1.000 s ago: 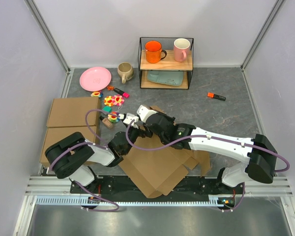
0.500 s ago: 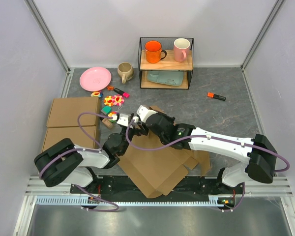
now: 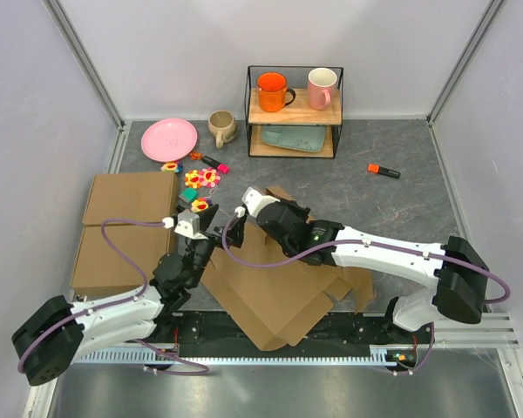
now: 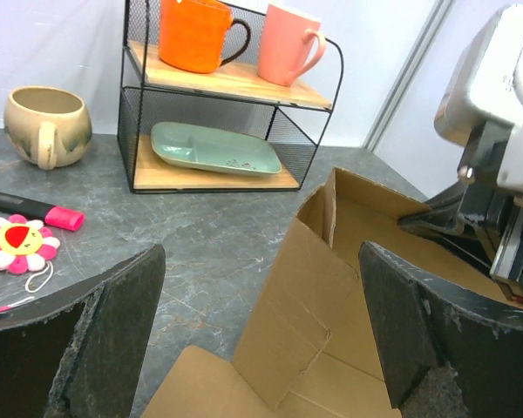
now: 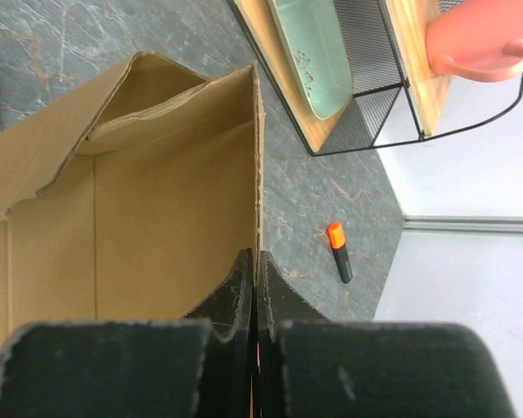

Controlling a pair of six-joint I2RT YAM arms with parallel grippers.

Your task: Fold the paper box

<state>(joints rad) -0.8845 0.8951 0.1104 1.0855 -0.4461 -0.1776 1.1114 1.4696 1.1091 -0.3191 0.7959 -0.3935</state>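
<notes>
The paper box (image 3: 279, 292) is a brown cardboard sheet lying partly folded in front of both arms, with its far wall and a side flap raised. My right gripper (image 3: 247, 212) is shut on the top edge of the raised wall; in the right wrist view its gripper (image 5: 257, 261) pinches that cardboard edge (image 5: 157, 218). My left gripper (image 3: 206, 228) is just left of the box, open and empty. In the left wrist view its gripper (image 4: 260, 252) stands wide apart around a raised flap (image 4: 322, 296) without touching it.
Two flat ready-made boxes (image 3: 126, 222) lie at the left. Behind are a wire shelf (image 3: 294, 111) with an orange mug (image 3: 272, 90), a pink mug (image 3: 321, 87) and a green tray (image 4: 213, 148), a beige mug (image 3: 220, 127), a pink plate (image 3: 168, 138), flower toys (image 3: 200, 178) and an orange highlighter (image 3: 383, 171).
My left arm has swung low to the left and its gripper has drawn back leftward from the box's corner. My right gripper has kept its grip on the raised wall.
</notes>
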